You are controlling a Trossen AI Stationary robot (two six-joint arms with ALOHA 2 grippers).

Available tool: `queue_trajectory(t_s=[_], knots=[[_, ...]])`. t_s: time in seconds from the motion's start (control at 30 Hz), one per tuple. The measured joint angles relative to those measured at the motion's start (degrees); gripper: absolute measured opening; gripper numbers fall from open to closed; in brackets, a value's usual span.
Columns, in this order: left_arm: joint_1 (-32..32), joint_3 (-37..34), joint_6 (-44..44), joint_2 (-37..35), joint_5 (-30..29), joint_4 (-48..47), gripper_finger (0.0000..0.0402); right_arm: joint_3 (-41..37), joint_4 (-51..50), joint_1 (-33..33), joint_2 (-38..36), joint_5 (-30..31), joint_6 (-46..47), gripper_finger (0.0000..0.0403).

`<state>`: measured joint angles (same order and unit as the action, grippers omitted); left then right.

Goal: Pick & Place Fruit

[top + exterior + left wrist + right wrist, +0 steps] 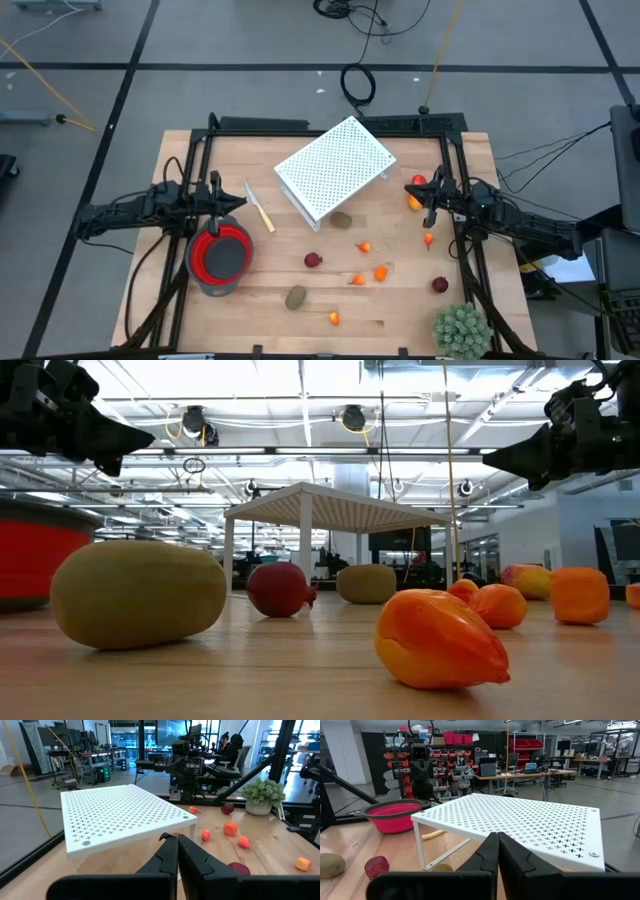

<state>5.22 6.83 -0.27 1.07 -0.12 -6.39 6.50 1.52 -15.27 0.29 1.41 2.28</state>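
Observation:
Small toy fruit lie loose on the wooden table: olive-brown ovals, dark red balls and orange bits. In the low view an oval and an orange piece lie closest. My left gripper hangs shut above the table's left side, just past the red bowl. Over the right side my right gripper is shut too, close to the orange bit there. Both point level toward the middle and hold nothing.
A white perforated rack stands on legs at the far middle, one oval half under its near edge. A cream-handled knife lies beside the bowl. A spiky green plant ball sits at the near right corner. Black frame rails run along both sides.

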Motion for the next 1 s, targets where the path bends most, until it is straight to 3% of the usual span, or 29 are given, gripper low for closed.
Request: queue_trajectory(t_s=[0.8, 1.0], knots=[[0.0, 0.0, 0.0, 0.0, 0.0, 0.0, 0.001, 0.0, 0.3, 0.0, 0.0, 0.0, 0.0, 0.0], [0.0, 0.0, 0.0, 0.0, 0.0, 0.0, 0.001, 0.0, 0.4, 0.0, 0.0, 0.0, 5.0, 0.0]])
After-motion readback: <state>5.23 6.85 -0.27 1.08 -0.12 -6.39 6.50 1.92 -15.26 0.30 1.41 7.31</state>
